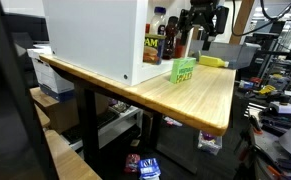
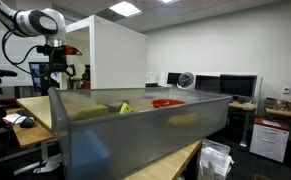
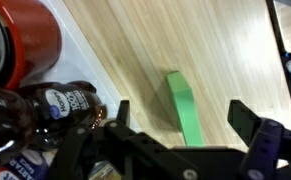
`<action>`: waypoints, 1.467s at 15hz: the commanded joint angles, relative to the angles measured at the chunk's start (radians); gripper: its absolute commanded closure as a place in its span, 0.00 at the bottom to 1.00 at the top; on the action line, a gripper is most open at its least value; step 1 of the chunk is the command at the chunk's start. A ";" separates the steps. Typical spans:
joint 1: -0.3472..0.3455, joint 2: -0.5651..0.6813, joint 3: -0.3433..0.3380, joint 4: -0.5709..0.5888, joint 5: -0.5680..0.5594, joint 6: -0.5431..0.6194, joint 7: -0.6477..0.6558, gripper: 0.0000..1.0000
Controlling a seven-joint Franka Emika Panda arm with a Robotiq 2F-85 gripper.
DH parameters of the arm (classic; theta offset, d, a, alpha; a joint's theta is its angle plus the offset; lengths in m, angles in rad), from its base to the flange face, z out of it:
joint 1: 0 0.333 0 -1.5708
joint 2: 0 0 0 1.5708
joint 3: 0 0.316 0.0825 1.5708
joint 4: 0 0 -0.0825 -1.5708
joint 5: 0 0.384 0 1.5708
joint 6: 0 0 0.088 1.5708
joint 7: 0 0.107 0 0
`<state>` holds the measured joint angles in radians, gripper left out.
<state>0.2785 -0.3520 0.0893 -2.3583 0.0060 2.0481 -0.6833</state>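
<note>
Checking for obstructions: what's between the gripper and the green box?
Nothing: the wrist view shows the green box uncovered, directly below the open gripper.

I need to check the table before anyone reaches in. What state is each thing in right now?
tool: open, holding nothing, above the table
green box: standing on its edge under the tool, untouched
red can: upright, untouched
brown bottle: upright next to the can; cap too dark to tell
yellow thing: lying flat on the table
</note>
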 commanded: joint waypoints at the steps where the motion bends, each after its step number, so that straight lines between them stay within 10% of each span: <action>1: -0.033 -0.032 -0.023 0.008 0.058 -0.013 0.098 0.00; 22: -0.129 -0.194 -0.102 -0.128 0.343 0.311 0.554 0.00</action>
<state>0.1674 -0.4875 -0.0327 -2.4119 0.3009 2.2476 -0.2021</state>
